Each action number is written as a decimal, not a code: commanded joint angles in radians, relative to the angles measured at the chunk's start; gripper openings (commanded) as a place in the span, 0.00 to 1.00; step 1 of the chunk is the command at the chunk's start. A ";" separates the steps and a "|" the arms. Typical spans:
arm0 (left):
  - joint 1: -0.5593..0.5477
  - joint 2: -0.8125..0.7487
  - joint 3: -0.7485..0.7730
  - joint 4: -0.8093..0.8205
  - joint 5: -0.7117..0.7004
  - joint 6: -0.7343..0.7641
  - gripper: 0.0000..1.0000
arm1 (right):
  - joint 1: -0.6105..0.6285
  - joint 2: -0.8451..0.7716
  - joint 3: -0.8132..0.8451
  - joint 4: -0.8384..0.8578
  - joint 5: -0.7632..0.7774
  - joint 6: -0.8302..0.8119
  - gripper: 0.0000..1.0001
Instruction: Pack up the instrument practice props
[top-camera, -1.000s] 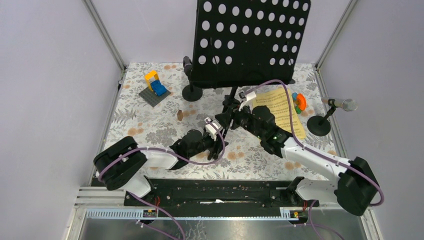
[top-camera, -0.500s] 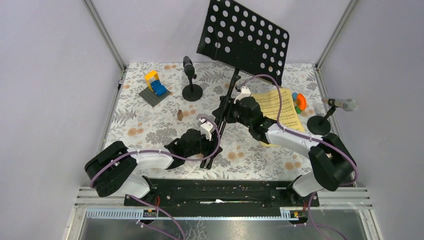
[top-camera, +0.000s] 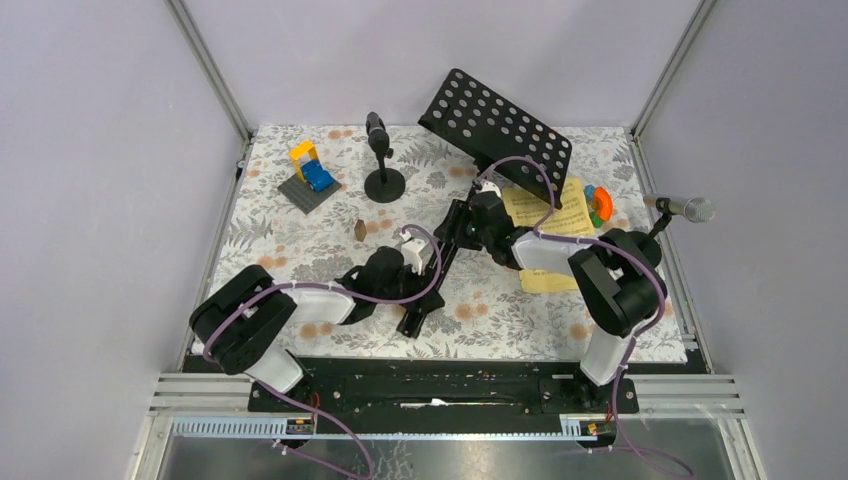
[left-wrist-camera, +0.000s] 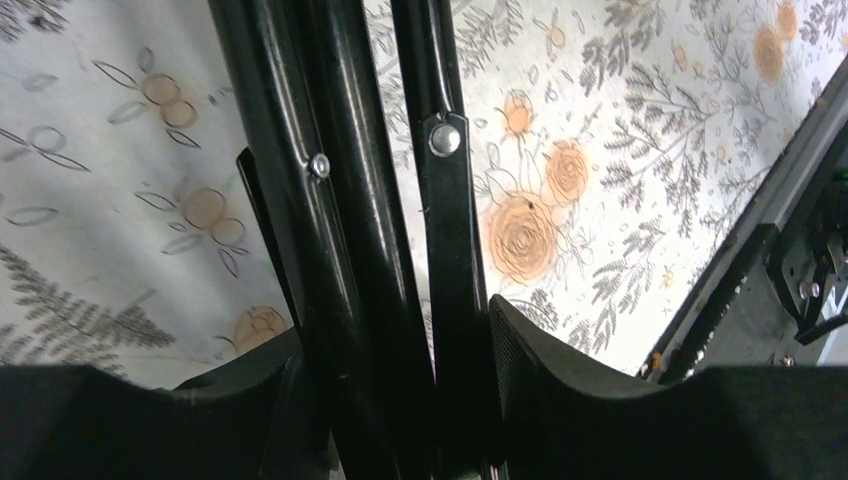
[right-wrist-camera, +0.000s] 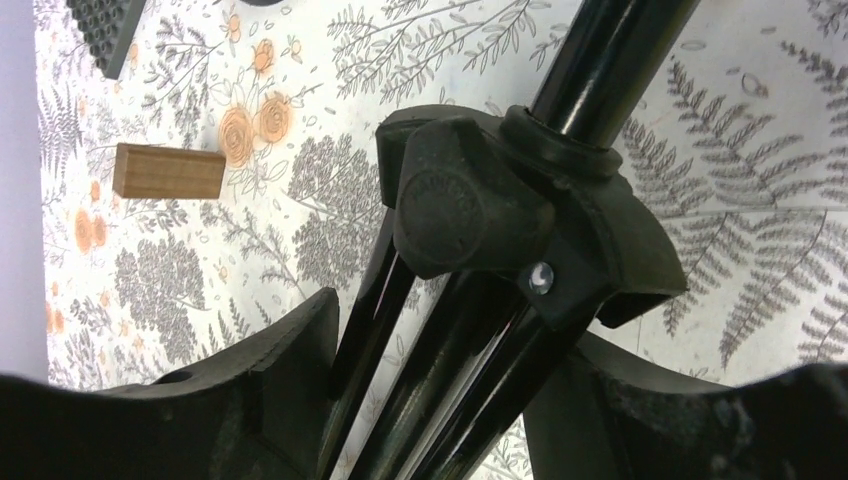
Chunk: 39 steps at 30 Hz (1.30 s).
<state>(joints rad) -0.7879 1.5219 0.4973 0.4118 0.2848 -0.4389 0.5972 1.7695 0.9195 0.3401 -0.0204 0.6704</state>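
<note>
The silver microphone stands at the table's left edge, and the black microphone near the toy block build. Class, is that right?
No: the silver microphone stands at the table's right edge, as the top external view shows. The black microphone is near the toy block build.

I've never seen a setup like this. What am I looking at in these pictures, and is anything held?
Two robot arms are bolted at the near edge of a table under flowered cloth. The wide picture looks down from above; the close-ups come from wrist cameras. The left gripper is clamped on the folded legs of a tilted black music stand; the right gripper brackets it near its knob, grip unclear. On it are yellow sheet-music pages, a black microphone, a silver microphone, a toy block build and a wooden block.
</note>
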 joint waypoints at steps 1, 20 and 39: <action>0.021 0.035 0.056 0.091 0.094 0.117 0.00 | -0.051 0.069 0.139 0.122 0.083 -0.278 0.00; 0.031 -0.014 -0.031 0.060 0.015 0.038 0.79 | -0.054 0.116 0.050 0.090 0.030 -0.281 0.00; 0.031 -0.555 -0.027 -0.349 -0.321 -0.010 0.99 | -0.033 -0.063 -0.104 0.036 -0.021 -0.278 0.03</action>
<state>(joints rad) -0.7582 1.0679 0.4328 0.1925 0.0978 -0.4400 0.5541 1.7767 0.8421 0.3843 -0.0788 0.6037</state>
